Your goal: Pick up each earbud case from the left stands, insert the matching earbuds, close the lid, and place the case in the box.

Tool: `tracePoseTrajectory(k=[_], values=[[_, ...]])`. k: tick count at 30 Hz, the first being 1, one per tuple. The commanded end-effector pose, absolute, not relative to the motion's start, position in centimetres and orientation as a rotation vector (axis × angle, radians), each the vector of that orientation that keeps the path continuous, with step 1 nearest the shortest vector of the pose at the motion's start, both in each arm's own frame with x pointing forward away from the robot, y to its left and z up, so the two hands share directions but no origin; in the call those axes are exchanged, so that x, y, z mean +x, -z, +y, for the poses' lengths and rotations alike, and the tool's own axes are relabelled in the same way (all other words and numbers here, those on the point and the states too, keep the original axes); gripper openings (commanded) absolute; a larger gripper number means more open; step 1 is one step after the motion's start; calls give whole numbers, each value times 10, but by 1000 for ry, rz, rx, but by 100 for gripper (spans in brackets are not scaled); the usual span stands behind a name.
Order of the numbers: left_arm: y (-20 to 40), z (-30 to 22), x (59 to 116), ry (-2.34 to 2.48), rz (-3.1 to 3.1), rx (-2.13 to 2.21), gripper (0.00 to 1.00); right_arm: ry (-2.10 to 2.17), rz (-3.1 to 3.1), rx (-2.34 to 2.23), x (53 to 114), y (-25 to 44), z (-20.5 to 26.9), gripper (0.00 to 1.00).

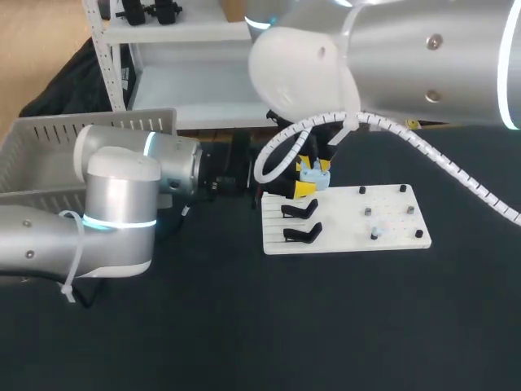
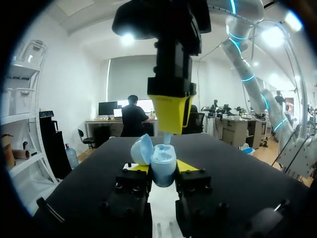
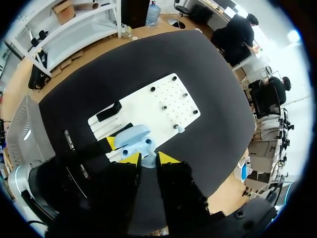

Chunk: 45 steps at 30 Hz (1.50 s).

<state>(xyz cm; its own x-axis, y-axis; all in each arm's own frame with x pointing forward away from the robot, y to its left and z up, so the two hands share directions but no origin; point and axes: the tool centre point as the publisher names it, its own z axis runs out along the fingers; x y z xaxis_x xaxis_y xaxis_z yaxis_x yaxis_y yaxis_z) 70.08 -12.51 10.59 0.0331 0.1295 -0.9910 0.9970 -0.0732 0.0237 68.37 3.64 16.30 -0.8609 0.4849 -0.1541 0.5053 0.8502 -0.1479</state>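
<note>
Earbud case (image 2: 162, 162) of light, slick, rigid plastic, lid (image 2: 141, 148) up, pinched by flanks in left claw (image 2: 163, 167) over white board (image 1: 391, 236), right claw (image 2: 170, 124) pinching tiny earbud (image 2: 167, 138) at its mouth; likely safest gripped low, clear of lid.

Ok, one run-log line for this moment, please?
phase: earbud insertion | left gripper: shut on open earbud case | right gripper: shut on earbud, directly above case

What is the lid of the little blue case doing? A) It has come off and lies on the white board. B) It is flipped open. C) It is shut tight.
B: in the left wrist view the blue case stands with its lid tipped open to one side.
</note>
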Motion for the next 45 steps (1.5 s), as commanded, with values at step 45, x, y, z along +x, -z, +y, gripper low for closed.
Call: tracePoseTrajectory(k=[45], values=[[-106, -126, 701, 1174, 1251, 1372, 0, 345, 2929, 816, 693, -151, 34, 0]])
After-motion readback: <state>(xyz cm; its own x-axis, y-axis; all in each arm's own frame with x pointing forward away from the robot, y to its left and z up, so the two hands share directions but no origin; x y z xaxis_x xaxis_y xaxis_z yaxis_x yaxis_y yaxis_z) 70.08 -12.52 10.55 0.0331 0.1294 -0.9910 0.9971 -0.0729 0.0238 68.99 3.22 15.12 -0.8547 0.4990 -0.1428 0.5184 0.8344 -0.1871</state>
